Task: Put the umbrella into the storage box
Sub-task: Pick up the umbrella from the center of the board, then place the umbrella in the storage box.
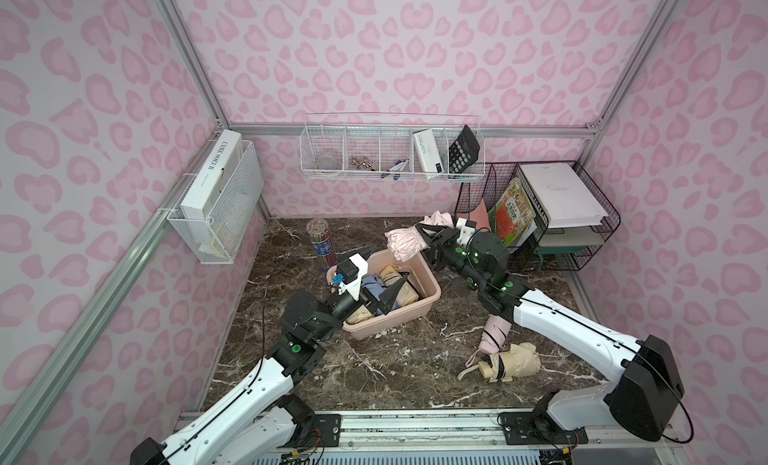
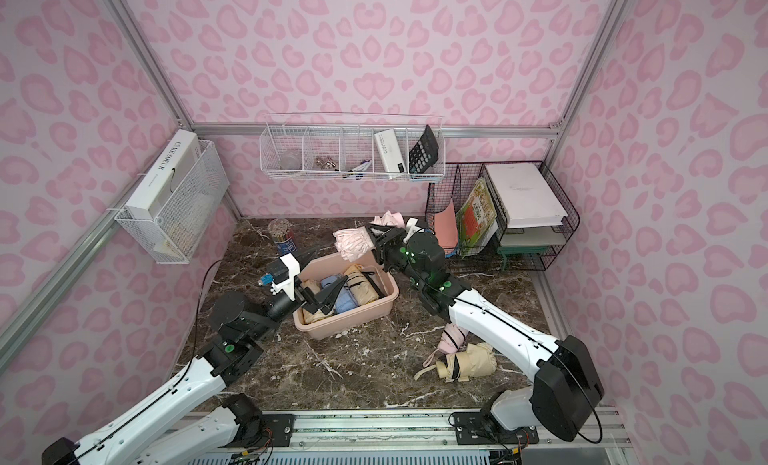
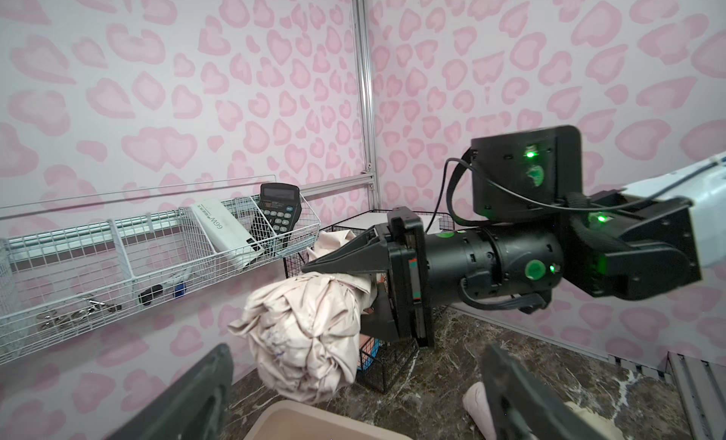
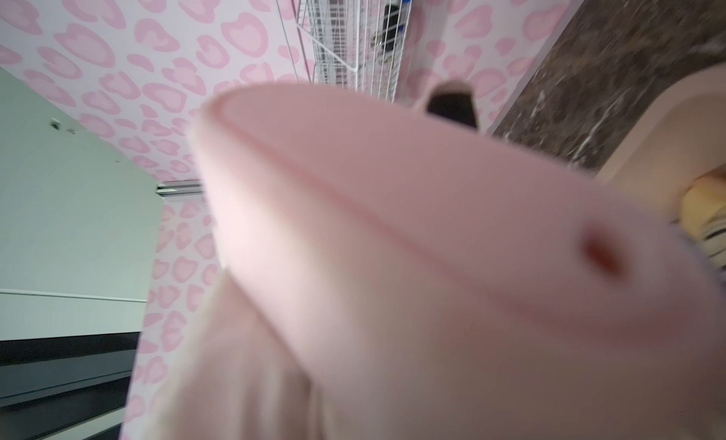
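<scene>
In both top views the storage box (image 1: 395,323) (image 2: 345,319) sits on the marble table (image 1: 374,371), left of centre. A blue umbrella (image 1: 372,285) and cream umbrellas (image 1: 409,294) lie inside it. The left gripper (image 1: 388,263) hovers over the box, jaws spread wide with nothing between them. The right gripper (image 1: 428,234) extends from the right, its jaws pinching a pink umbrella (image 1: 405,242) (image 2: 351,245) — the bundle hangs in the air at the box's far right corner, clear of the rim. Beside the right arm, nearer the front, a second pink umbrella (image 1: 494,334) and a loose cream umbrella (image 1: 513,359) lie on the table, touching.

In the left wrist view, the left gripper's two dark fingers (image 3: 188,394) stand wide apart. Beyond them the right gripper clamps the crumpled pink umbrella (image 3: 306,339) above the box's rim (image 3: 314,418). The black wire rack (image 3: 389,363) is behind.

In the right wrist view, the blurred pink umbrella (image 4: 393,241) fills most of the frame — the jaws themselves are hidden. The box's rim (image 4: 668,143) shows at one side.
</scene>
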Controlling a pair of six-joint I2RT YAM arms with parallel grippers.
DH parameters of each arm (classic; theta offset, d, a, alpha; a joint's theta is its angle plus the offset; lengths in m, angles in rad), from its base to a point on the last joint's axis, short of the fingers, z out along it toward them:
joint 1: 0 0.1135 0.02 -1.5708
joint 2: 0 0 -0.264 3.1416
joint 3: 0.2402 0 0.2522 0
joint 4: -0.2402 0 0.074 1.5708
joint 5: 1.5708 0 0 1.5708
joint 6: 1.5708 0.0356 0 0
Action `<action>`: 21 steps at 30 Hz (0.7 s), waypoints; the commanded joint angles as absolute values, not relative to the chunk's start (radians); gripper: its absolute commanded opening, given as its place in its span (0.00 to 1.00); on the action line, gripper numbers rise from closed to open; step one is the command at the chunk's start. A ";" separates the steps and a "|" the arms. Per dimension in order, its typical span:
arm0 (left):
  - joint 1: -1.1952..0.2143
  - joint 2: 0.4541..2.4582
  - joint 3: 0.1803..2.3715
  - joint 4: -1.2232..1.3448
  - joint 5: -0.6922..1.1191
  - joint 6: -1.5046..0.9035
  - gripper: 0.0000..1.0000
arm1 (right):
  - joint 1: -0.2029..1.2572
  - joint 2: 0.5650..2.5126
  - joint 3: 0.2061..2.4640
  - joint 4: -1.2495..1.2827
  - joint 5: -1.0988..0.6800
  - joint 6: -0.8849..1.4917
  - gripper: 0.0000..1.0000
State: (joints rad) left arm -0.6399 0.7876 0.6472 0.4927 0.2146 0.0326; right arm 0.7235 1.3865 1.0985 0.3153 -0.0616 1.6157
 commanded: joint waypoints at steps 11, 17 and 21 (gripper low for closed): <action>-0.640 0.499 0.712 -0.238 -0.277 -0.324 0.98 | 0.709 1.566 1.481 -0.424 -0.174 0.581 0.27; -0.640 0.536 0.784 -0.552 -0.465 -0.589 0.98 | 0.720 1.765 1.744 -0.706 -0.175 0.363 0.27; -0.640 0.583 0.783 -0.626 -0.494 -0.687 0.98 | 0.742 1.890 1.901 -0.836 -0.120 0.287 0.26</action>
State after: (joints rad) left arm -0.6399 0.5625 0.7773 -0.4934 -0.4175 -0.5510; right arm 0.7284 1.8420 1.8297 -0.6933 -0.1547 0.4152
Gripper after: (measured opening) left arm 0.980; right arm 0.350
